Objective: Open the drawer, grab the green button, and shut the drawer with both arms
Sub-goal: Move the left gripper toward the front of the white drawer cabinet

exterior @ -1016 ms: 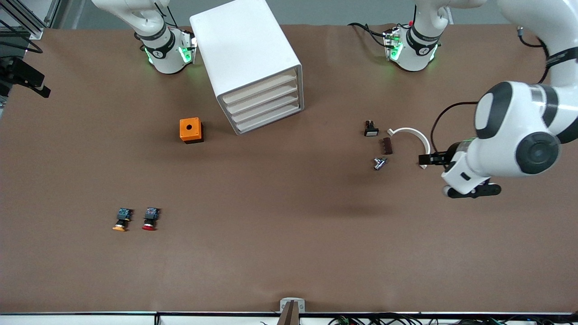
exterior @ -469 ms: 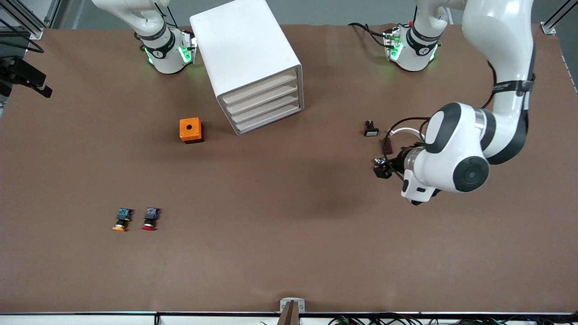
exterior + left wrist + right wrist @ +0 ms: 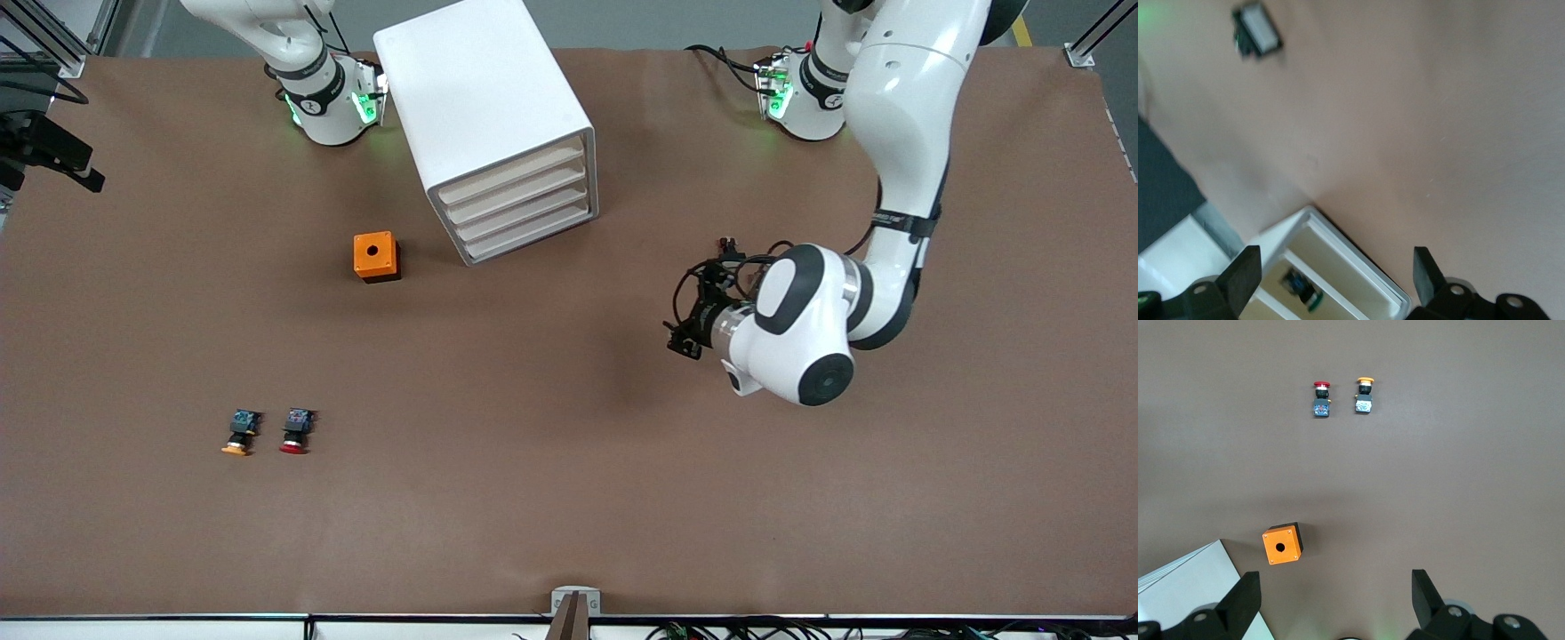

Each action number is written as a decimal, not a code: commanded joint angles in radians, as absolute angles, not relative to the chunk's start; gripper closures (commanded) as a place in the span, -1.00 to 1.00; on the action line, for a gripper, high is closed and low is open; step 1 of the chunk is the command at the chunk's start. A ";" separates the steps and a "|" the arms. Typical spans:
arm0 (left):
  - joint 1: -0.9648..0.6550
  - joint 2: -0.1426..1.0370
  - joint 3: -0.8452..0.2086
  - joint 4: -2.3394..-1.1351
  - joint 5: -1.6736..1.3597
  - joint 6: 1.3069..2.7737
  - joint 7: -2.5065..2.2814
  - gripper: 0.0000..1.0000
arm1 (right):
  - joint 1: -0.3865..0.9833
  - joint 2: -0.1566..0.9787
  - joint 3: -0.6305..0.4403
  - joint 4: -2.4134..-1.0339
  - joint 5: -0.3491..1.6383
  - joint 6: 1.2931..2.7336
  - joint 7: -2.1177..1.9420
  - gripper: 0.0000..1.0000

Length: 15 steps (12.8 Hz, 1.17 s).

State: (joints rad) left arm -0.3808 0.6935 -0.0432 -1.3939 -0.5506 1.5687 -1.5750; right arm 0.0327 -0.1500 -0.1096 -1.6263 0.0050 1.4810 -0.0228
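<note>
The white cabinet (image 3: 484, 98) stands near the robots' bases with all its drawers shut; the lowest drawer (image 3: 532, 236) sits just above the table. In the left wrist view a green-capped button (image 3: 1301, 291) shows inside the cabinet's front (image 3: 1338, 267); I cannot tell which drawer holds it. My left gripper (image 3: 692, 309) (image 3: 1335, 277) hangs open and empty over the table, between the cabinet and the left arm's end, facing the drawers. In the right wrist view my right gripper (image 3: 1335, 595) is open and empty, high over the table beside the cabinet. It is at the left edge of the front view.
An orange box (image 3: 376, 256) (image 3: 1281, 544) sits beside the cabinet toward the right arm's end. A yellow-capped button (image 3: 238, 434) and a red-capped one (image 3: 294, 432) lie nearer the front camera. A small black-and-white part (image 3: 1258, 30) lies near the left arm, which covers other small parts.
The left arm has swung from its end of the table over the small parts toward the cabinet, its gripper still open. The right arm has not moved.
</note>
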 commanded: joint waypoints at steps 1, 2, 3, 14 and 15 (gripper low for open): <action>-0.397 0.750 -0.075 -1.364 -0.632 1.548 -1.762 -0.99 | 0.025 -0.178 -0.104 -1.652 0.017 1.493 -0.032 -1.00; -0.399 0.774 -0.090 -1.362 -0.664 1.548 -1.832 -0.99 | 0.025 -0.176 -0.104 -1.652 0.017 1.496 -0.032 -1.00; -0.413 0.796 -0.104 -1.362 -0.692 1.548 -1.894 -0.99 | 0.025 -0.176 -0.104 -1.654 0.017 1.497 -0.032 -1.00; -0.462 0.953 -0.207 -1.365 -0.865 1.548 -2.163 -0.53 | 0.023 -0.176 -0.104 -1.654 0.015 1.493 -0.034 -1.00; -0.477 0.957 -0.207 -1.365 -0.876 1.548 -2.166 -0.43 | 0.025 -0.176 -0.104 -1.654 0.012 1.493 -0.035 -1.00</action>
